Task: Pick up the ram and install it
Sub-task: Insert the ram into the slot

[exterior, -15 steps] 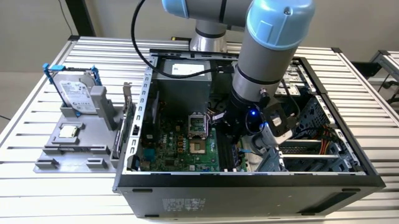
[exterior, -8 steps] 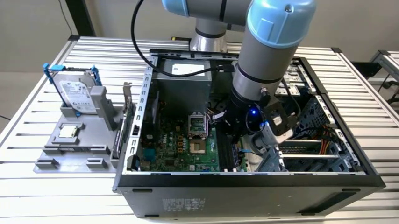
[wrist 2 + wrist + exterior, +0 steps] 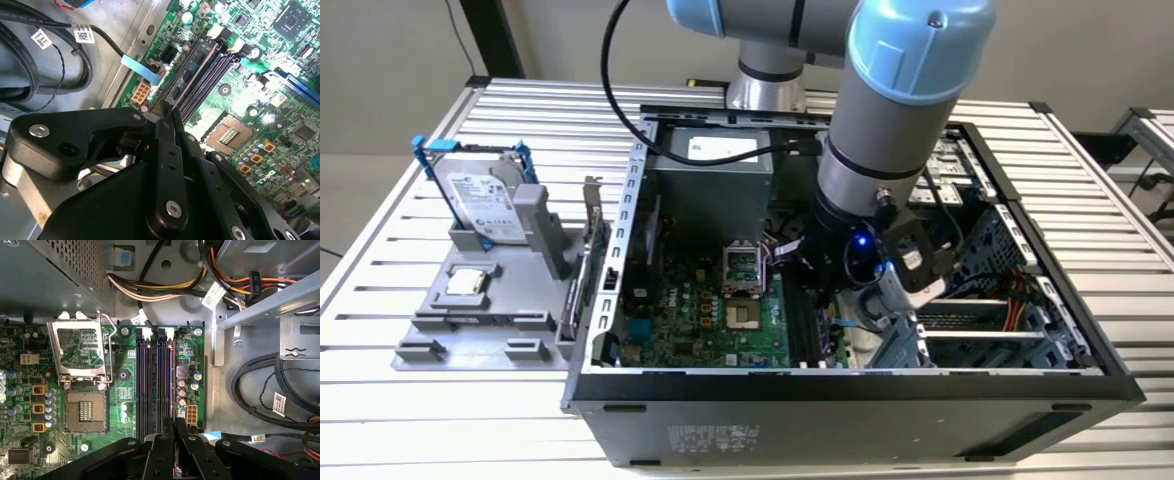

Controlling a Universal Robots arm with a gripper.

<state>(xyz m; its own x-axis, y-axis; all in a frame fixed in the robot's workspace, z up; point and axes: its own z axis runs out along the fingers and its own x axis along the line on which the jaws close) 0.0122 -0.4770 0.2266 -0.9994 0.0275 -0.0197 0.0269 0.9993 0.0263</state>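
Claw [image 3: 174, 432], black and two-fingered, sits low inside the open black computer case [image 3: 854, 385], right over the middle of the black memory slots [image 3: 155, 385] on the green motherboard [image 3: 707, 310]. Fingers nearly together, clamped on the ram [image 3: 172, 107], a thin dark flat stick seen edge-on between the pads in the second wrist view, lined up along the slots. First wrist view adds the open silver processor socket [image 3: 85, 410] beside the slots, with its metal latch frame [image 3: 80, 352] flipped up, plus bundled black and coloured cables [image 3: 260, 390] past the board's edge. Exterior view has the grey and blue arm [image 3: 894, 110] reaching down into the case, and a grey parts tray [image 3: 480, 310] outside the case toward the exterior view's left, carrying a silver hard drive in a blue frame [image 3: 487, 200] standing upright and a small square silver chip [image 3: 464, 284] lying flat. Case and tray both rest on a slatted aluminium table [image 3: 374, 300]; pale floor beyond.
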